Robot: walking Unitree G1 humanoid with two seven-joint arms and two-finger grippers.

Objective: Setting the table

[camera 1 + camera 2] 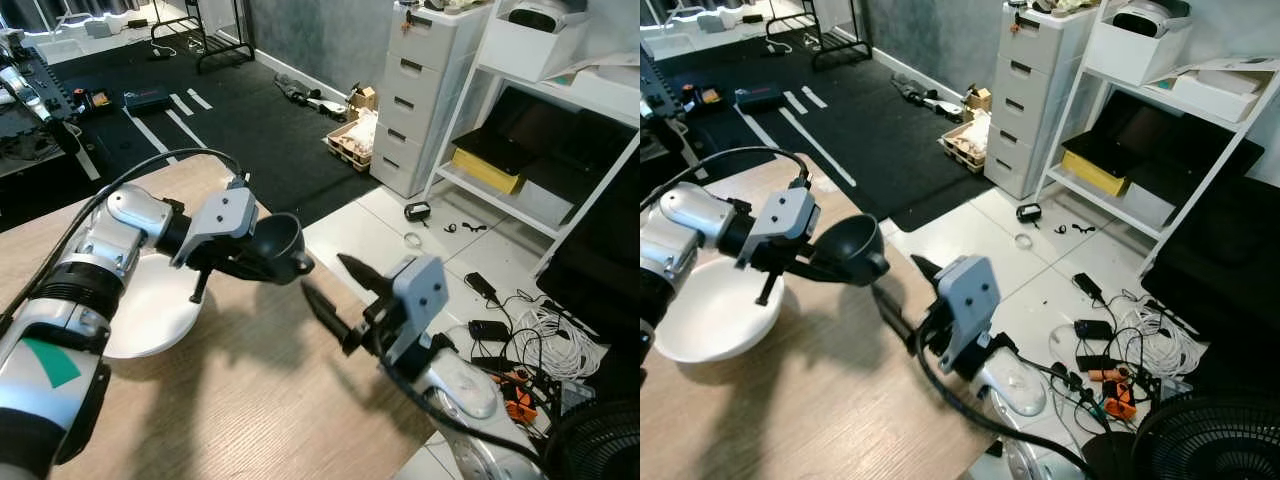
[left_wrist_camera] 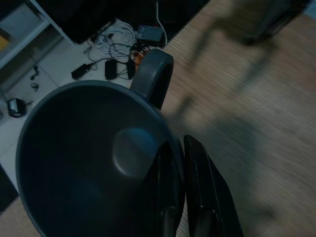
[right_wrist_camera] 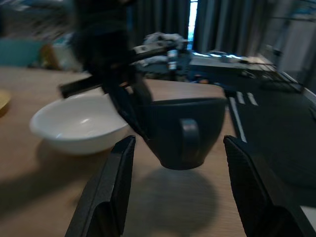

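Cup (image 1: 277,247) rim between left fingers (image 2: 205,197)

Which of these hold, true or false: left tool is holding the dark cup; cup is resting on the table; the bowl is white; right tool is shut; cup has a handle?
1. The left tool holds the dark cup by its rim. True.
2. The cup rests on the wooden table. False: it hangs above the tabletop, with its shadow underneath it in the right wrist view.
3. The bowl beside the cup is white. True.
4. The right tool is shut. False: its fingers are spread wide, facing the cup.
5. The cup has a handle. True.
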